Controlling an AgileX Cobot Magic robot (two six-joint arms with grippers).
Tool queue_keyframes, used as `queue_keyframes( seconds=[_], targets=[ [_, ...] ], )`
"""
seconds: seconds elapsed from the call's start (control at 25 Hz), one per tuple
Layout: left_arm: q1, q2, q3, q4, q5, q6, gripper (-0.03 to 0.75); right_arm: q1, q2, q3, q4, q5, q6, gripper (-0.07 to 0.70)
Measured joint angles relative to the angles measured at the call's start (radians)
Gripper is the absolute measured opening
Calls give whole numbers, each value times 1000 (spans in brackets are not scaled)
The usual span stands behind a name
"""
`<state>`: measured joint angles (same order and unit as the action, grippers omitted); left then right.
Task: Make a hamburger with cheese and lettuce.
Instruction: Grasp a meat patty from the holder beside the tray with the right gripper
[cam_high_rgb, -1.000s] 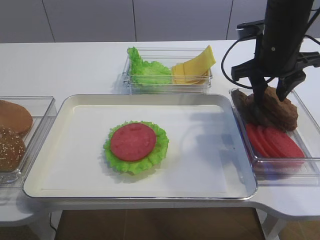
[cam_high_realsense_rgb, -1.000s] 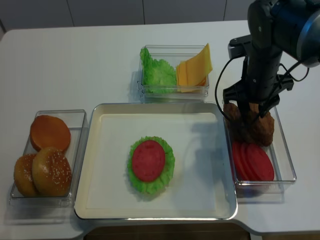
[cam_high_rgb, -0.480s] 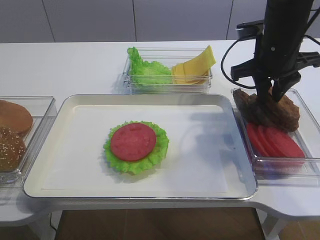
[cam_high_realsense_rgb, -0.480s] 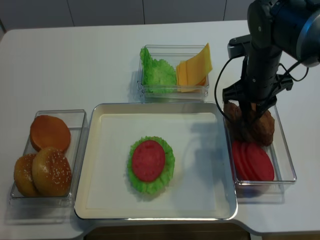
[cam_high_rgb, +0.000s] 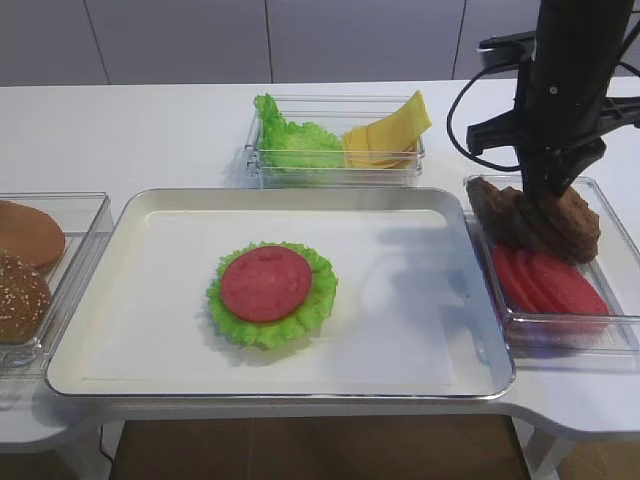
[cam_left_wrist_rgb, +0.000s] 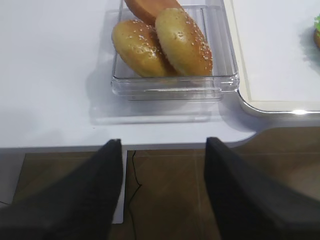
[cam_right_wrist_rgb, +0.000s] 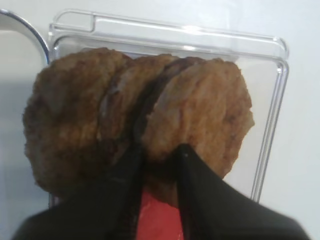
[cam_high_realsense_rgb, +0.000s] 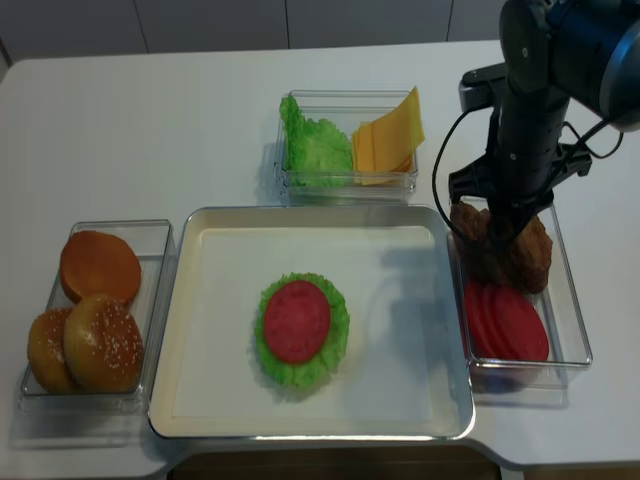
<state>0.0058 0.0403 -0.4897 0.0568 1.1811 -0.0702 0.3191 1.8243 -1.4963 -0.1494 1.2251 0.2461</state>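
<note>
A robot's right gripper (cam_right_wrist_rgb: 159, 152) reaches down into a clear bin (cam_high_rgb: 618, 245) at the right of a white table (cam_high_rgb: 150, 130), its two dark fingers (cam_right_wrist_rgb: 131, 165) drawn narrowly together and pinching the edge of a brown patty (cam_right_wrist_rgb: 200, 107) that stands on edge among the overlapping patties (cam_high_rgb: 535, 215) at the far end of the bin. Red round slices (cam_high_rgb: 550, 282) lie fanned in the near half of the same bin.

At the centre of the table, a shallow metal tray (cam_high_rgb: 150, 340) carries the hamburger (cam_high_rgb: 270, 292) in progress: a ruffled green leaf with one red slice lying flat on top, left of the tray's middle.

Behind the tray, a second clear bin (cam_high_rgb: 335, 172) holds the lettuce (cam_high_rgb: 295, 140) in its left half and the cheese (cam_high_rgb: 385, 132) in its right half, the pale yellow slices fanned and leaning up against the right wall.

At the far left, a third clear bin (cam_high_realsense_rgb: 150, 240) holds the buns (cam_high_realsense_rgb: 90, 330), two with sesame tops and one plain.

The left gripper (cam_left_wrist_rgb: 162, 197) hangs off the table's near edge in front of that bun bin, its two dark fingers (cam_left_wrist_rgb: 100, 185) spread wide apart with nothing between them.
</note>
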Motion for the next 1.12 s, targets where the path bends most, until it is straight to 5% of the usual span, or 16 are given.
queue_keyframes(
  seconds=[1.12],
  targets=[
    [0,0,0,0,0,0,391,0,-183,0,105,15,-38,144]
  ],
)
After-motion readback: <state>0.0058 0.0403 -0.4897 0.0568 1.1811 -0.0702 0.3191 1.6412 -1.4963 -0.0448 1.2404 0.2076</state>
